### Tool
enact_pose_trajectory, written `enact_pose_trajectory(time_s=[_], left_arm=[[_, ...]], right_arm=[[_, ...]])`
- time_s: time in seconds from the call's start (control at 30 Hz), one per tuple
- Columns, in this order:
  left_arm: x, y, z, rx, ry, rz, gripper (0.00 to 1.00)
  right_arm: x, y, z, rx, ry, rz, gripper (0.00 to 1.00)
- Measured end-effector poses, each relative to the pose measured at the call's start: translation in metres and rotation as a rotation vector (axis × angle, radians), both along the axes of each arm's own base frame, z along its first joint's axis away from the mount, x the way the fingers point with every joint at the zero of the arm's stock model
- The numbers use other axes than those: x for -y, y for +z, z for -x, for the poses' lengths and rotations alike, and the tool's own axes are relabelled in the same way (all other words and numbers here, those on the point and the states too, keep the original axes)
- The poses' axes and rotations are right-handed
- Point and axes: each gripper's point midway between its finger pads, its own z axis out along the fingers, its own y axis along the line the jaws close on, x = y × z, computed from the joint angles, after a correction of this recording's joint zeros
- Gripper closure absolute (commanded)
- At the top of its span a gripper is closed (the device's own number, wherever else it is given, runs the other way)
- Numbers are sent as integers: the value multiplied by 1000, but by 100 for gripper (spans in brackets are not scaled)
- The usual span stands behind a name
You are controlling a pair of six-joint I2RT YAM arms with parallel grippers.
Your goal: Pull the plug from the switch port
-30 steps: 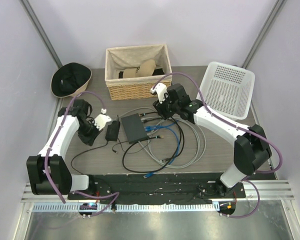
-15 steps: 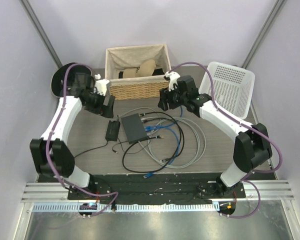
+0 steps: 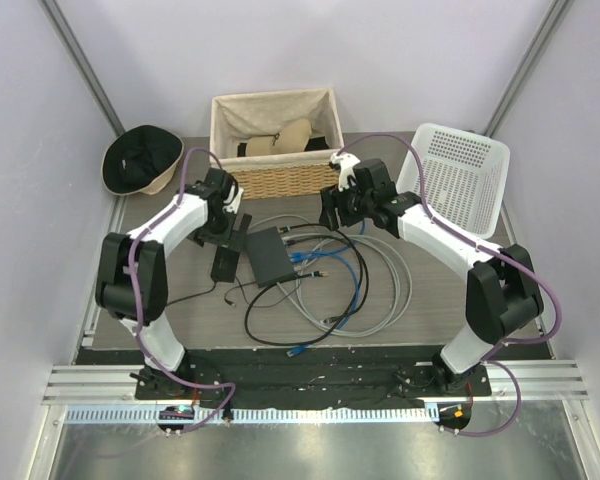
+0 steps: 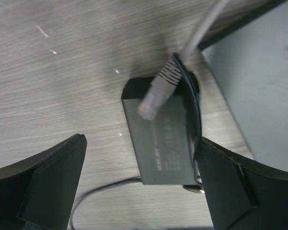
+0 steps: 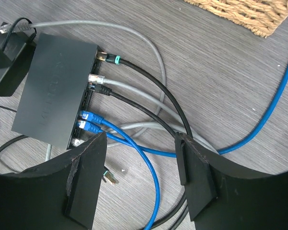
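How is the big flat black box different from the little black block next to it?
The flat matte black switch box is wide; the small black power brick is narrow. The switch box has coloured cables plugged along one edge; the power brick just has a loose grey plug resting on it. Both are black, lying on the wooden table.

You're looking at: grey wood-grain desk (image 5: pixel 221 62), matt, finely streaked | flat black rectangular switch box (image 5: pixel 50 86), matt plastic | blue cables (image 5: pixel 264 115), smooth jackets | woven wicker basket (image 3: pixel 275 180), rough, cloth-lined | white perforated basket (image 3: pixel 455 175), smooth plastic | black fingers (image 5: pixel 84 187), matt.
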Motion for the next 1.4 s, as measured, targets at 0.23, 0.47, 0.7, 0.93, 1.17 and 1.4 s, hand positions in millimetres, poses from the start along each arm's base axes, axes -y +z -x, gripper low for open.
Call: enact_pose_trajectory(time_s=[0.23,0.47,0.7,0.93,1.17,1.4], left_arm=[[1,-13,2,-71,5,35,42],[-12,-18,5,-105,57,197,30],[-3,-25,18,-148,43,344,30],[2,-23,19,-102,-30,352,27],[12,-22,30,-108,-82,397,23],[27,-23,38,-145,-75,483,23]], right_arm=[[-6,-3,-5,-2,22,-2,34],[-40,-13,-5,26,172,33,34],[-62,-28,10,11,259,55,33],[-58,-28,6,12,254,61,33],[-58,-28,6,11,253,61,32],[-58,-29,6,15,257,65,32]])
